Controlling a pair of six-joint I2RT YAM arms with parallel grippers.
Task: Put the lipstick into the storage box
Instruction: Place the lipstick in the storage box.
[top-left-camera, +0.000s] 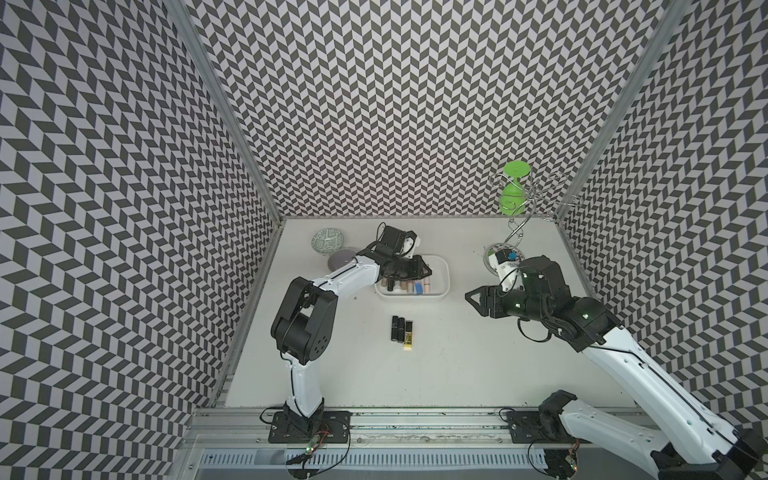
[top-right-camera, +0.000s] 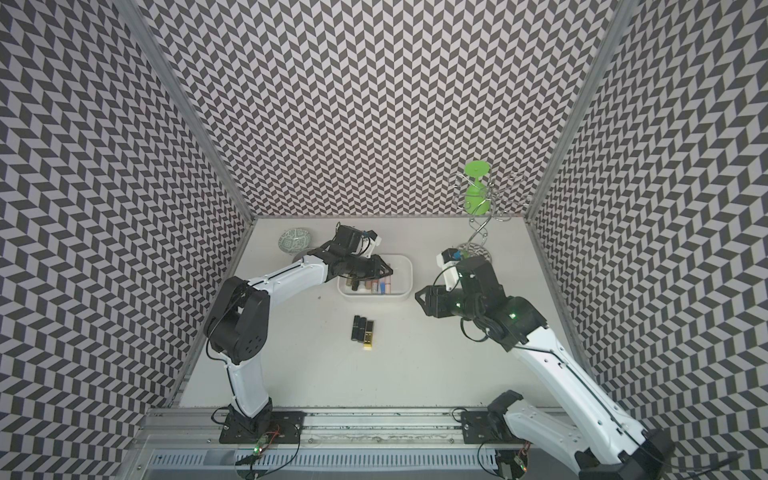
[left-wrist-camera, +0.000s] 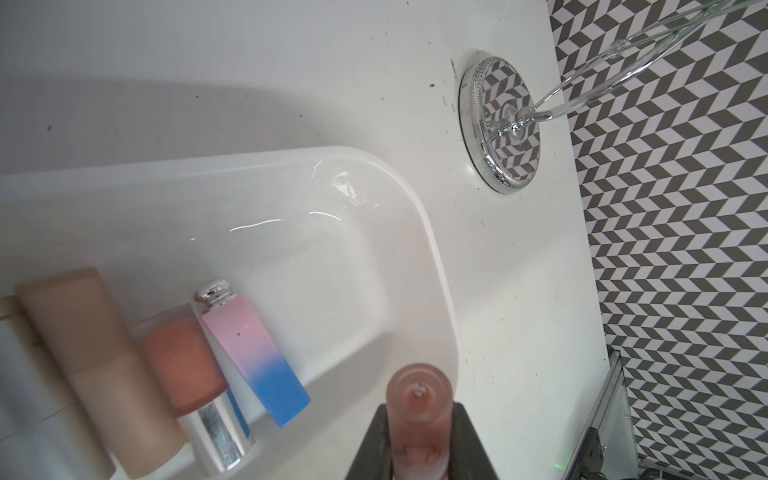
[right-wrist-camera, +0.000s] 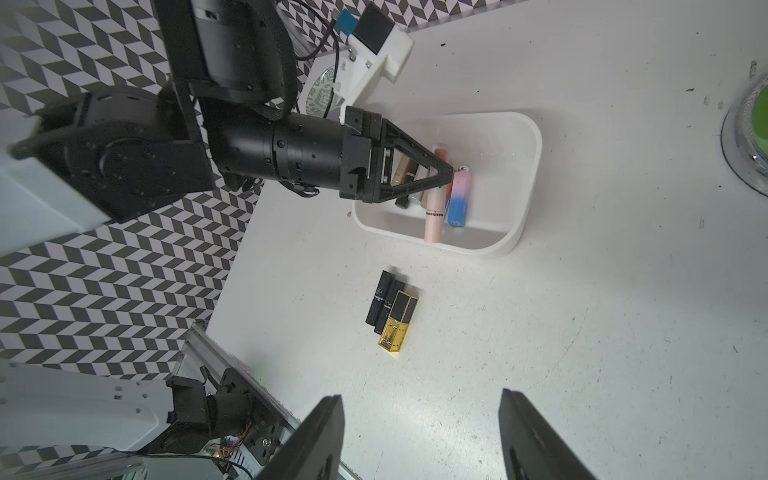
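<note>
1. The left gripper (right-wrist-camera: 444, 172) reaches over the storage box (top-left-camera: 444, 282), which sits in the far middle of the table (top-left-camera: 478, 374).
2. Its jaws are clamped on a frosted pink lipstick (left-wrist-camera: 419, 399), gripped partway along its length.
3. That lipstick hangs inside the box's outline, just beside a pink-and-blue tube (right-wrist-camera: 459, 199) (whether its lower end touches the box floor cannot be told).
4. More tubes (left-wrist-camera: 95, 353) lie side by side along the near wall of the box; the right part of the floor is bare.
5. The right gripper (top-left-camera: 468, 296) hovers over the table to the right of the box, apart from it.
6. Its jaws stand apart with nothing between them; the right wrist view shows both fingers (right-wrist-camera: 328, 432) with bare table in the gap.
7. Three dark cases (top-left-camera: 401, 330), one with a gold end, lie together on the table nearer than the box.
8. A patterned bowl (top-left-camera: 328, 241) and a lilac bowl (top-left-camera: 340, 259) sit at far left, the lilac one partly hidden by the left arm.
9. A wire stand (top-left-camera: 515, 232) rises at far right.
</note>
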